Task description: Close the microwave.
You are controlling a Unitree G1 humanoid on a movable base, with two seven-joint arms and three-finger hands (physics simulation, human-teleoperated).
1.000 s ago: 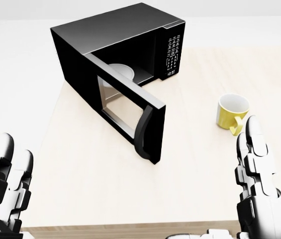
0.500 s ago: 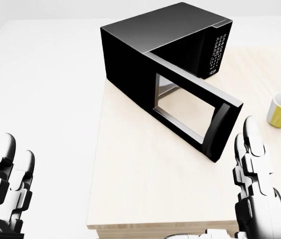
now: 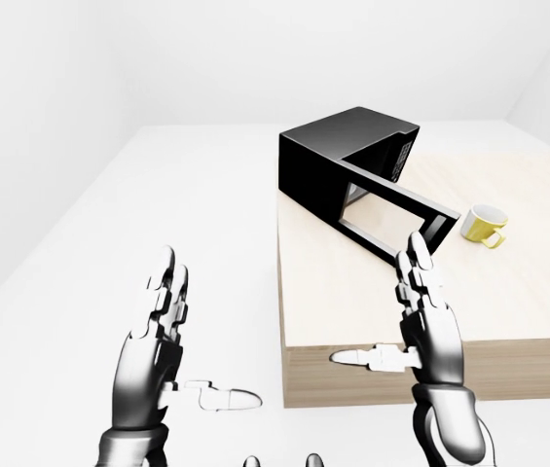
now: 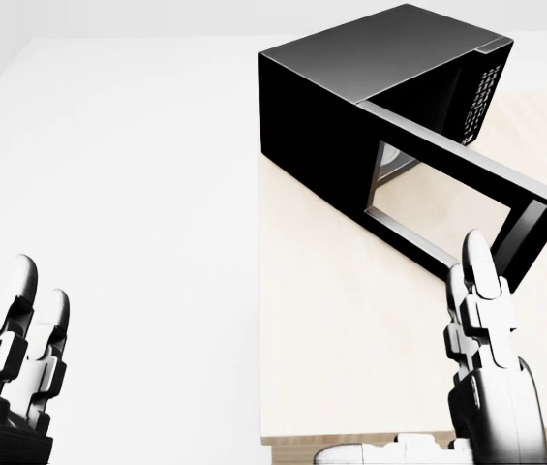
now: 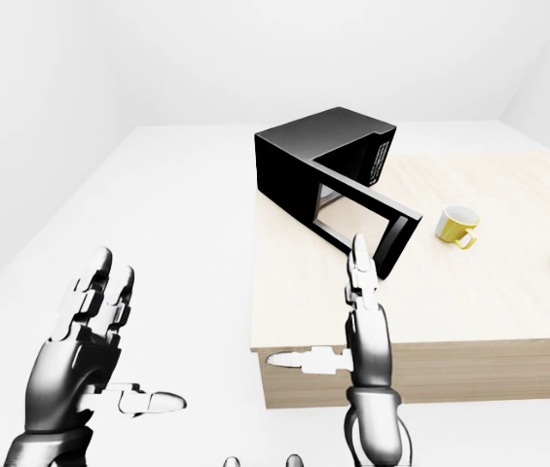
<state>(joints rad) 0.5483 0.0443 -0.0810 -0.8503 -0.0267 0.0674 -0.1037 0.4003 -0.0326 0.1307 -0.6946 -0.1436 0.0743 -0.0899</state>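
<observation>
I'm on approach: the black box-shaped microwave (image 3: 348, 161) sits on the pale wooden table (image 3: 372, 302), door (image 4: 467, 208) swung wide. My right hand (image 3: 428, 326), fingers spread, must push it shut

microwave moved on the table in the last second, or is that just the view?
Cannot tell of real motion. The microwave slid right in the head view, but the table edge slid right with it, so the camera moved; its place against the table looks unchanged.

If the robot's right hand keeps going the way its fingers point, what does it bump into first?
Probably the open microwave door. The right hand points its straight fingers up the head view, toward the door's free end, though how far apart they are is unclear.
</observation>
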